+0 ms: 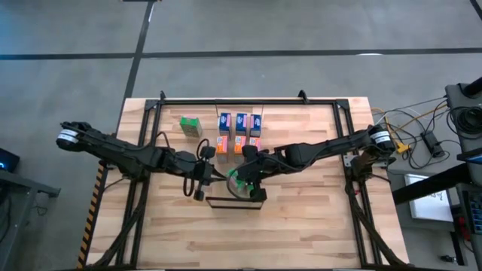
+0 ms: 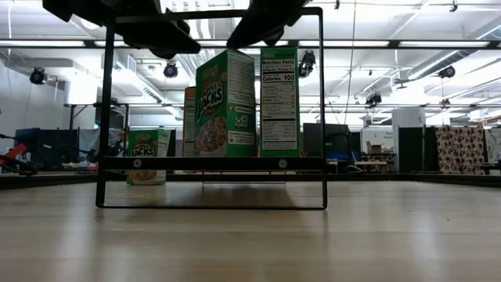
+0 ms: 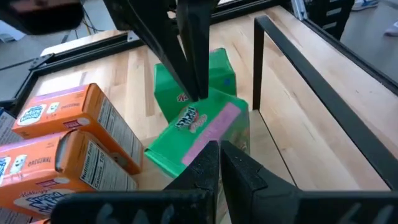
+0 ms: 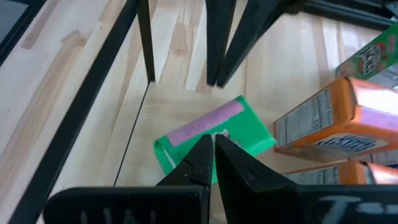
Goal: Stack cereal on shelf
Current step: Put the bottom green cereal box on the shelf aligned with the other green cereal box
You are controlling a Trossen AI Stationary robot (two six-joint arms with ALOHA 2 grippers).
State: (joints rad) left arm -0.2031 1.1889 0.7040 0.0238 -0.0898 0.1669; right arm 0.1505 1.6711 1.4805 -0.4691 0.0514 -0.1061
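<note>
While both my arms meet over the black wire rack (image 1: 233,202) at the middle of the table (image 1: 301,226), my right claw (image 4: 210,144) and left claw (image 3: 219,149) hover with fingers pressed together, gripping nothing. Just below them two green cereal boxes (image 3: 202,121) stand on the rack's wooden shelf (image 4: 140,146), upright in the low view, though from above one may be leaning against its neighbour. Behind the rack, three blue boxes (image 1: 240,121) and the orange boxes (image 1: 223,144) wait in rows, with one more green box (image 1: 189,126) off to the left of them. These small cardboard cartons should be light, stiff but easily crushed, and smooth enough to slip. I judge the best hold is across the narrow sides near the top, squeezed gently.
</note>
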